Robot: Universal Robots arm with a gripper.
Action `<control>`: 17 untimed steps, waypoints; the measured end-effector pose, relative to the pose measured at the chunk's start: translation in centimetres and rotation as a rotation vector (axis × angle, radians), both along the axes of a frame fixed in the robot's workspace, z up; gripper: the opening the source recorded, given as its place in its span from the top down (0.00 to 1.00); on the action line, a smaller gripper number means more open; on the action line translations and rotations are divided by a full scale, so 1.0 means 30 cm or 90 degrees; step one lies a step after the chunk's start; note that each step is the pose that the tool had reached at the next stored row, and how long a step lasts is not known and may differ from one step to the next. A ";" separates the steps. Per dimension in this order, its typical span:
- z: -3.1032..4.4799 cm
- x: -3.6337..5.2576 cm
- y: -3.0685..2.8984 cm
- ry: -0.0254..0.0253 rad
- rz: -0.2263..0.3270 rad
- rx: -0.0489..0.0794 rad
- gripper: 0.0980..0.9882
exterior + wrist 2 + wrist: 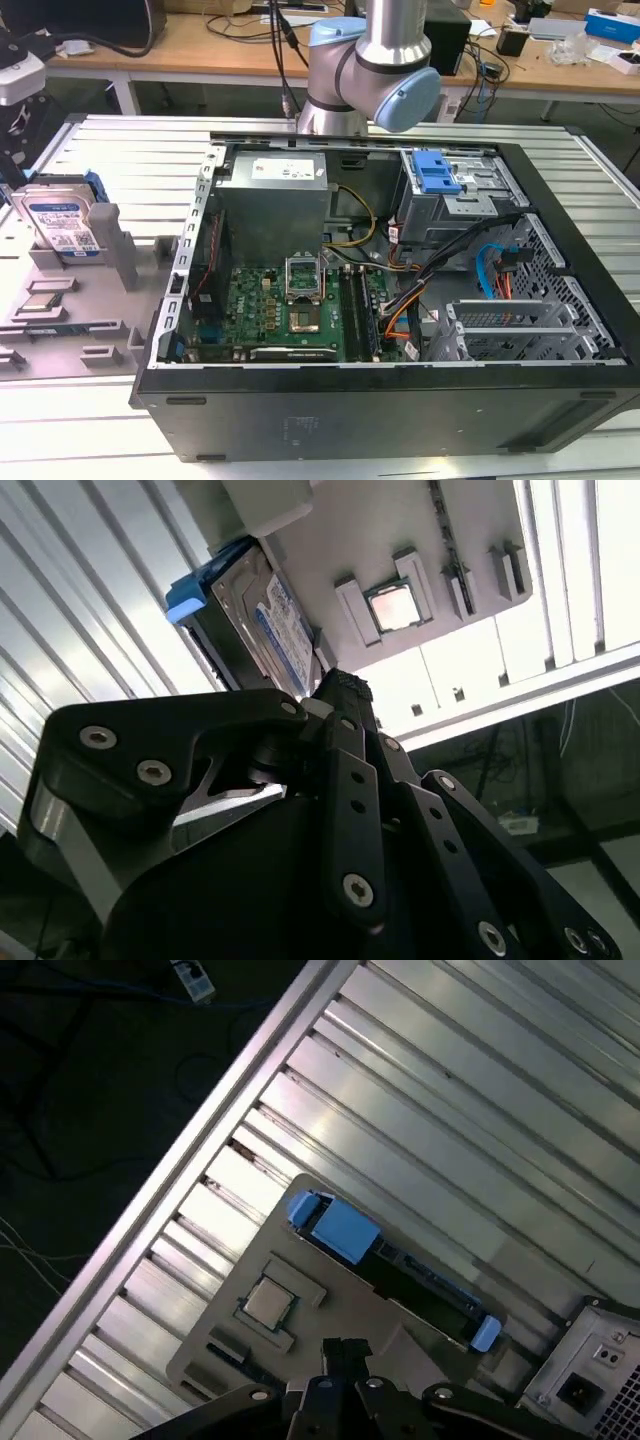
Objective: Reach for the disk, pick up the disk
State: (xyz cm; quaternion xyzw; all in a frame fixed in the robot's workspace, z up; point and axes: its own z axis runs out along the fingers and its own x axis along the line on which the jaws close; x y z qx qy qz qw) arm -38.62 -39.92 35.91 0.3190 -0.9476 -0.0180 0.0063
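Status: reach not finished, pick not started.

The disk point(62, 225) stands on edge in a slot of the grey holder point(120, 255), on the ribbed metal counter point(120, 140) at the exterior view's left, well apart from the open computer case point(400, 400). Its label faces the exterior camera, and the blue carrier frame shows at the top and along the far edge. Nothing is touching it.

In the first wrist view we look down on the disk's top edge, with blue carrier tabs at both ends. The claw point(345, 1350) sits in the foreground, short of that edge with a gap of holder plate between them. A small square chip point(268, 1303) lies in a pocket of the same holder, beside the disk.

Claw state: in both wrist views the links on either side converge to a single dark tip, so we read it as closed with nothing in it.

Our call is that the claw is over the holder area and pointed roughly at the disk, but not yet down on it. There is no contact and no grasp, and the disk is fully seated in its slot. The closing approach and the whole pick are left.
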 end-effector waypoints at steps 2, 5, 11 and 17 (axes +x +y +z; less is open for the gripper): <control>0.000 0.000 0.000 0.0000 0.034 0.000 0.99; 0.000 0.000 0.000 0.0000 0.070 0.000 0.99; 0.000 0.000 0.000 0.0000 0.150 0.000 0.99; 0.000 0.000 0.000 -0.0001 0.219 0.000 0.99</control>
